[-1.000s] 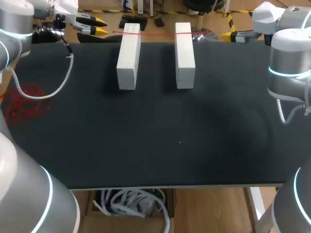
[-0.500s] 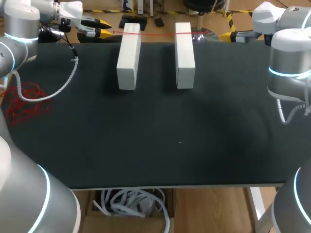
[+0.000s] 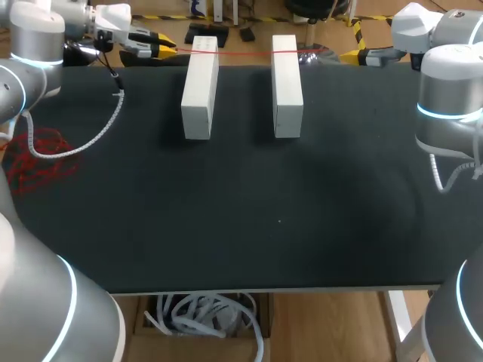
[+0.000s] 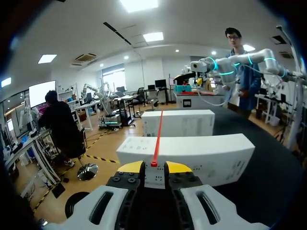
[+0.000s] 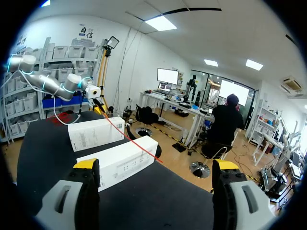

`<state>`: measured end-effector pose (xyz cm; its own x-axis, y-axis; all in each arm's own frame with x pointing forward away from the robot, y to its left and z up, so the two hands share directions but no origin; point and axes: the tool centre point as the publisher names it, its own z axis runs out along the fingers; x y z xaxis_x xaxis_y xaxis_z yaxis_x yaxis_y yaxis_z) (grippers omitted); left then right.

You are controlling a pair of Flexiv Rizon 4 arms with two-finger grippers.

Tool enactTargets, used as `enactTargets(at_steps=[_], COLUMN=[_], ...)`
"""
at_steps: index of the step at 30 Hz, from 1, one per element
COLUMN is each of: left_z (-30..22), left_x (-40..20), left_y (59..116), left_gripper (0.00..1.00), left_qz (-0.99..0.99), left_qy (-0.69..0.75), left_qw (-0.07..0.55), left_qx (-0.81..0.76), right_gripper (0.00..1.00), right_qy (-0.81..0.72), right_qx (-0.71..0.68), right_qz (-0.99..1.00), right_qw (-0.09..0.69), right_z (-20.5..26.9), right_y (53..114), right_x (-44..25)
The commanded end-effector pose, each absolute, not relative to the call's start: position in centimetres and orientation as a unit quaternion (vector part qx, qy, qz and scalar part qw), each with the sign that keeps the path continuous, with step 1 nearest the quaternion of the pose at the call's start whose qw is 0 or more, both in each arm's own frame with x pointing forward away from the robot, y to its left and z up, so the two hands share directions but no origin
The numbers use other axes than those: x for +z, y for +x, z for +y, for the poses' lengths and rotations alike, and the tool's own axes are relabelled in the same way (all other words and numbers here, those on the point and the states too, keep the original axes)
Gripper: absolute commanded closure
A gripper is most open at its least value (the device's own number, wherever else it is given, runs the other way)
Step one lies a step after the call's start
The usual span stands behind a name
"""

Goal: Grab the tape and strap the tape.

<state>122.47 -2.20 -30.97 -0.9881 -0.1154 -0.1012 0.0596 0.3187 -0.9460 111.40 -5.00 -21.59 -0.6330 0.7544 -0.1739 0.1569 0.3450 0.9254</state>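
Note:
A thin red tape (image 3: 241, 52) runs level across the far ends of two white blocks (image 3: 200, 87) (image 3: 287, 84) at the back of the black table (image 3: 249, 204). My left gripper (image 3: 167, 47) sits at the tape's left end. In the left wrist view its fingers (image 4: 130, 167) stand part open on either side of the tape's end. My right gripper (image 3: 353, 54) hangs past the right block, wide open (image 5: 156, 167) and holding nothing. The tape's free end (image 5: 156, 159) lies ahead of it, over the nearer block (image 5: 117, 163).
A loose tangle of red tape (image 3: 41, 158) lies at the table's left edge. The left arm's white cable (image 3: 98, 128) droops over the back left corner. The right arm's base (image 3: 449, 113) stands at the right edge.
My left gripper has moved right, up to the tape's left end, and its fingers have drawn closer together, still part open. The right arm, the blocks and the tape have kept still.

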Motion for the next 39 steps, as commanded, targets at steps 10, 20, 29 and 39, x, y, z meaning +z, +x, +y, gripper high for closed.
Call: enactTargets(at_steps=[10,20,29,39], left_z=[-2.5,-2.7,-2.9,-3.2], left_x=[-31.7,-31.7,-31.7,-31.5], left_y=[123.2,123.1,123.1,122.9], left_gripper=[0.79,0.80,0.92,1.00], left_qz=[0.793,0.792,0.790,0.777], left_qy=[0.148,0.150,0.154,0.159], left_qw=[-0.157,-0.159,-0.160,-0.159], left_qx=[-0.569,-0.571,-0.571,-0.588], right_gripper=[0.00,0.00,0.00,0.00], right_qy=[0.299,0.299,0.299,0.299], right_qx=[0.488,0.488,0.488,0.488], right_qz=[0.760,0.760,0.760,0.760], right_qw=[0.306,0.306,0.306,0.306], right_z=[-5.0,-5.0,-5.0,-5.0], right_y=[111.4,111.4,111.4,111.4], right_x=[-21.6,-21.6,-21.6,-21.6])
